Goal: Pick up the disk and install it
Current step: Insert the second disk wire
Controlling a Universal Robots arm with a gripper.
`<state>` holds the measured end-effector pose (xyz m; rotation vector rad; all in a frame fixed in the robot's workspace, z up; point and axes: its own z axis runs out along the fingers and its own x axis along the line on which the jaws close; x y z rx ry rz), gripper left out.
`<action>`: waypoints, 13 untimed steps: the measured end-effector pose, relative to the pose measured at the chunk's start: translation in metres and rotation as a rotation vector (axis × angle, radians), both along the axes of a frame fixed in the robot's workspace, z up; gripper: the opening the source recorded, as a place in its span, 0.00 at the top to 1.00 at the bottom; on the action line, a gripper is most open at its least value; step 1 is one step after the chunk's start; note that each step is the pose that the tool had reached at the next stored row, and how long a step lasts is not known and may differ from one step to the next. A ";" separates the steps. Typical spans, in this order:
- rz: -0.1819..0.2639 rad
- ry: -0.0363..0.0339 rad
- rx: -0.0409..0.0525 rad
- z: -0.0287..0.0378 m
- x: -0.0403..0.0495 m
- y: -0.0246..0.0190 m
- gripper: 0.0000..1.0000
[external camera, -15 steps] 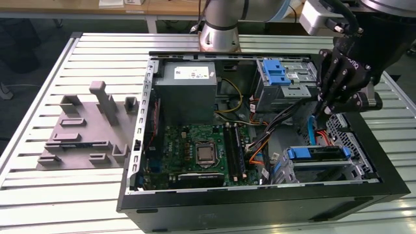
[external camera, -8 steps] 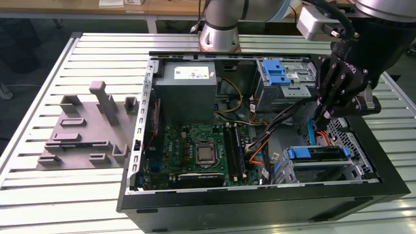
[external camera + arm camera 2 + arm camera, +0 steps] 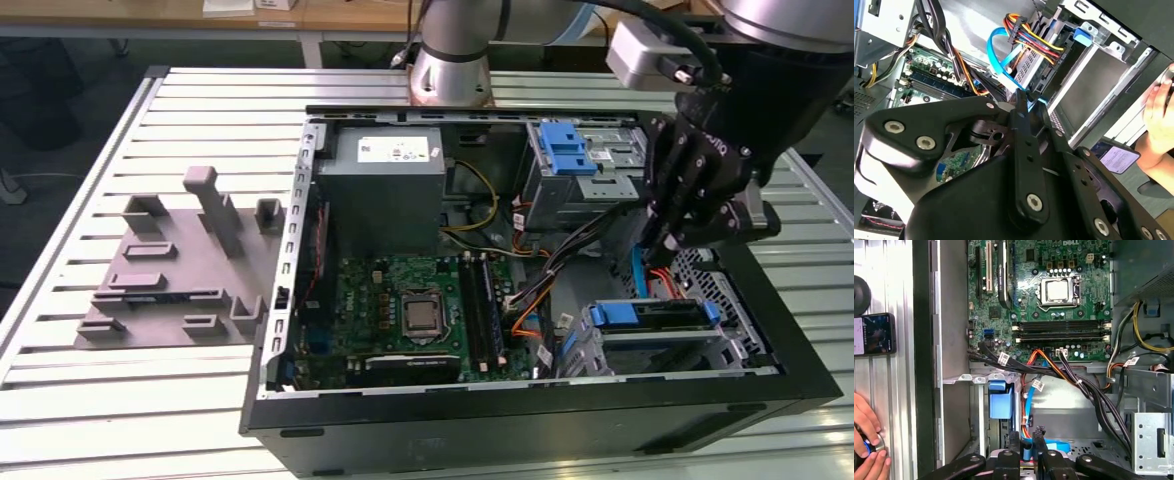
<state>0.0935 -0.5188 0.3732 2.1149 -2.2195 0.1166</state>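
- The fingers of the gripper are slightly parted. They hang about level with the open top of the computer case, tips among the blue cable and the orange wires.
- The disk lies in the near bay on the exterior view's right, just below the tips, and is not being carried.
- By my reading the pick-up is over and seating is in hand.
- Any move here calls for a straight path clear of those cables.
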 end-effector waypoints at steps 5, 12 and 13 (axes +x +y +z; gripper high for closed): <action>0.000 0.0000 -0.0005 -0.0059 0.0002 0.0000 0.84; 0.000 0.0000 0.0168 -0.0153 0.0003 -0.0113 0.84; 0.000 0.0000 0.0203 -0.0165 0.0004 -0.0138 0.84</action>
